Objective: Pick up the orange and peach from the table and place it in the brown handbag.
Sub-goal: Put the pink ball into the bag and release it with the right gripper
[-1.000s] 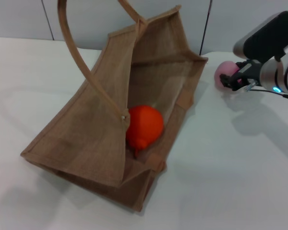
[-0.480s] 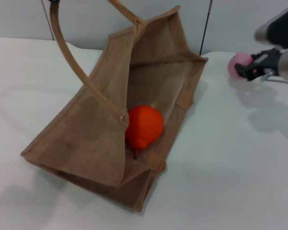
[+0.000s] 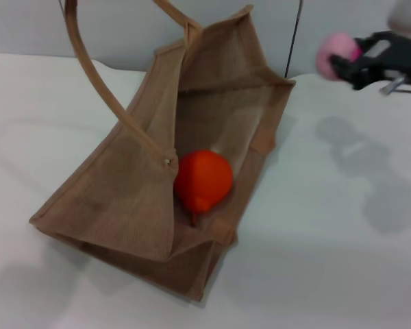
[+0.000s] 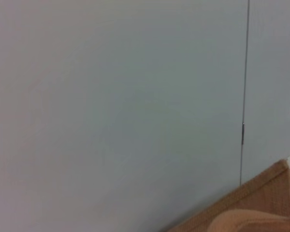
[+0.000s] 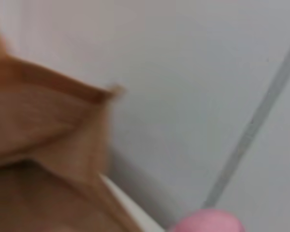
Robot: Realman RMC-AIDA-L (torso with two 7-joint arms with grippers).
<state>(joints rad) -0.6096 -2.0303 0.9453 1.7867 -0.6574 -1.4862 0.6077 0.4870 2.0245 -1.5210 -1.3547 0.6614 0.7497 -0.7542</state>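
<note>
Head view: brown handbag lies slumped on the white table, mouth open toward 3 o'clock, one loop handle pulled up at 11 o'clock. Orange rests inside the bag at centre. Right gripper at 2 o'clock, lifted off the table, fingers clamped on the peach.

Left wrist view: pale wall; bag edge at 5 o'clock. Left gripper nearly closed, most likely gripping something.

Right wrist view: bag rim at 9 o'clock, peach top at 5 o'clock.
</note>
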